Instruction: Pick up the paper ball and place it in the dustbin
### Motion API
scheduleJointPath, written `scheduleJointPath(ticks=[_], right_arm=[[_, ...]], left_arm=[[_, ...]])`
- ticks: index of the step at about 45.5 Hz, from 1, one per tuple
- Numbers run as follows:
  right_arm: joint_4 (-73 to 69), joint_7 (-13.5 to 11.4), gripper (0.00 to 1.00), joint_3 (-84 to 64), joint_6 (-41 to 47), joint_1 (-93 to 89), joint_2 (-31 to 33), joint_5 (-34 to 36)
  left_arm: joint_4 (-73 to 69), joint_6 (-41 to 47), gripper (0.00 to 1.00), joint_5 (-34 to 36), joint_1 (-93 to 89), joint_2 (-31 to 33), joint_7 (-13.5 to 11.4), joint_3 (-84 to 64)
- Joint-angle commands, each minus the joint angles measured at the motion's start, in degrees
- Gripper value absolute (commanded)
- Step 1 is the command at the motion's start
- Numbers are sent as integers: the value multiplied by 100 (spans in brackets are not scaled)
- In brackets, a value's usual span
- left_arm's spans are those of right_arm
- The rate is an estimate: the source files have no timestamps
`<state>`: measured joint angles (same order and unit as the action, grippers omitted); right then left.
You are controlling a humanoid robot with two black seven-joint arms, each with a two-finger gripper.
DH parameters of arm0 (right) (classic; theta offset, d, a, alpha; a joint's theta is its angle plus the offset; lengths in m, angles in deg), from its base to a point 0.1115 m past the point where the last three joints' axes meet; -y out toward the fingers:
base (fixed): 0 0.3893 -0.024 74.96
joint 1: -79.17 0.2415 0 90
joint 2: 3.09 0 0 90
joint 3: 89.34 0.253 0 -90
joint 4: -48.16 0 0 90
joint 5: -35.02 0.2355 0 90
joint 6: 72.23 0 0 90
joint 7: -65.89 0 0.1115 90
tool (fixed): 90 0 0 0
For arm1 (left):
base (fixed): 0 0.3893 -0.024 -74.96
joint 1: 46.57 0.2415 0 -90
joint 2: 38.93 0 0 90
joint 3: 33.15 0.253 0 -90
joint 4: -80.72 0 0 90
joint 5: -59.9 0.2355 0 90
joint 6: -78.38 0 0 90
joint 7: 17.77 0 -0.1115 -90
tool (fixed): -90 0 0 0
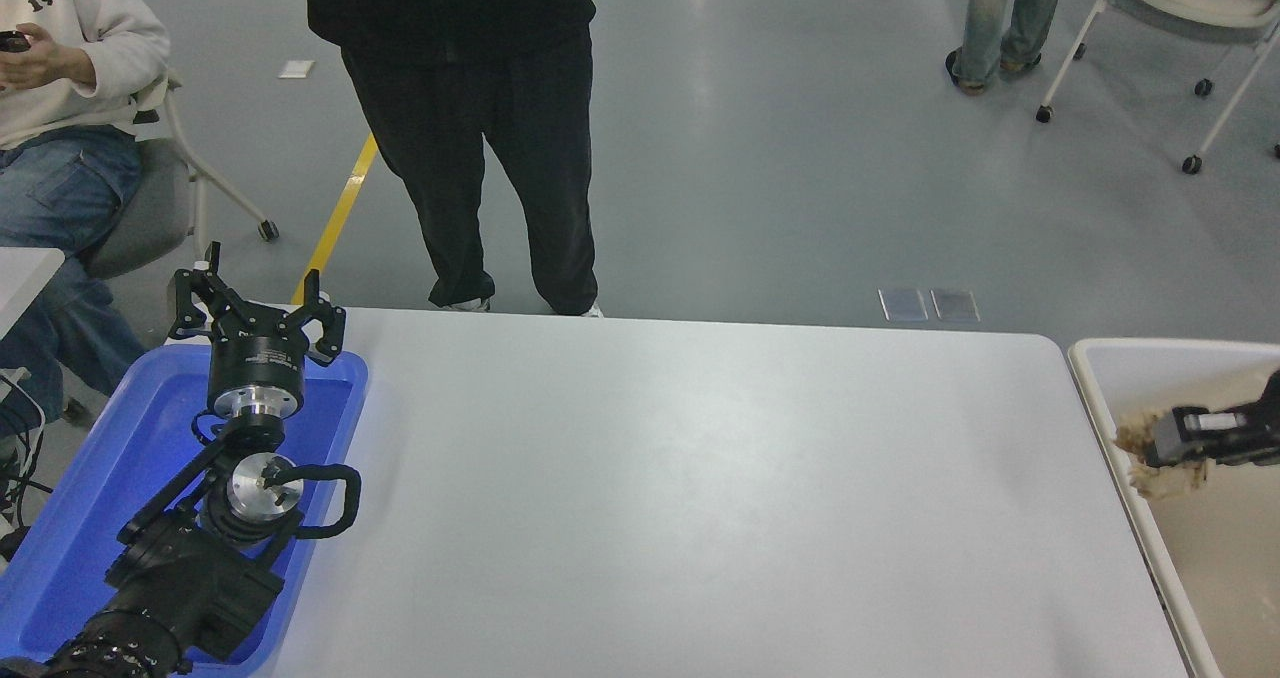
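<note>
My right gripper (1160,438) is clamped on the crumpled tan-brown kraft paper ball (1150,458), holding it just past the white table's (700,498) right edge, over the large beige rectangular plastic dustbin (1100,398). My left gripper (255,313) sits spread wide, holding nothing, above the blue plastic tray (90,518) at the table's left edge.

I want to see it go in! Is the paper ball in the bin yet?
Not dropped yet. The paper ball is pinched in the right gripper, held over the dustbin just past its rim.
</note>
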<state>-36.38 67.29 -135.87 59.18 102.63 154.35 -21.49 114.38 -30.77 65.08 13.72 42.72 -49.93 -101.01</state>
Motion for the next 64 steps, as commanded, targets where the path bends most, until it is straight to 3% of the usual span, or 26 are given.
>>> scheduleJointPath(ticks=[1,19,31,42,51,59,64], right_arm=[[-45,-96,0,-13,359,1248,155,-97],[534,-140,0,-4,359,1776,199,44],[2836,-140,0,31,359,1645,138,1238],[4067,-149,0,31,359,582,225,2601],[4156,-140,0,40,-1599,-920,490,3786],[4340,-140,0,145,-3111,-2695,-195,5843],[4910,-140,0,557,-3622,-3811,-749,6705]], left_arm=[[0,-1,99,0,0,-1,0,0],[0,-1,99,0,0,-1,0,0],[0,-1,99,0,0,-1,0,0],[0,-1,99,0,0,-1,0,0],[0,-1,99,0,0,-1,0,0],[0,-1,99,0,0,-1,0,0],[0,-1,99,0,0,-1,0,0]])
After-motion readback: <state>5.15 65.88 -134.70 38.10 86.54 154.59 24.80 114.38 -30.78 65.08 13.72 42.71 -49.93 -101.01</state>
